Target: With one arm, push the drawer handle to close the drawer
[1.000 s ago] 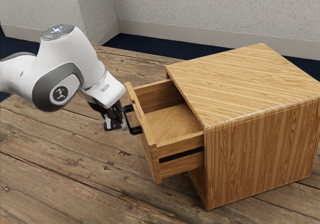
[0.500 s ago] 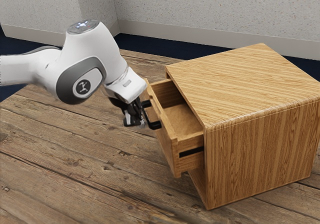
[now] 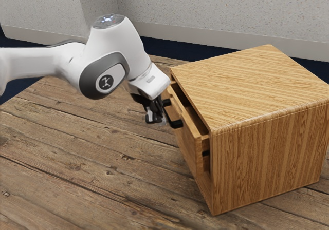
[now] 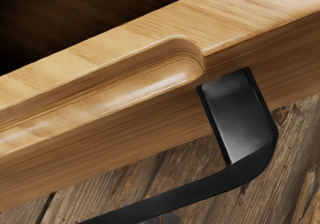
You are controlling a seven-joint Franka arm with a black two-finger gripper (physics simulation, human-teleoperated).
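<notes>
The black gripper (image 3: 156, 118), its fingers open or closed impossible to tell, meets the handle (image 3: 176, 123), whose far end runs out of the wrist view. That view details a scooped notch (image 4: 165, 79) atop the drawer (image 3: 186, 144); the exterior view takes in the cabinet (image 3: 257, 89). The drawer, pushed farther in than half a second ago, remains partly open.

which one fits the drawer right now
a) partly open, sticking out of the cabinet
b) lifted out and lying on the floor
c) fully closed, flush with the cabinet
a: the drawer front stands out from the cabinet, with a dark opening behind it.
</notes>
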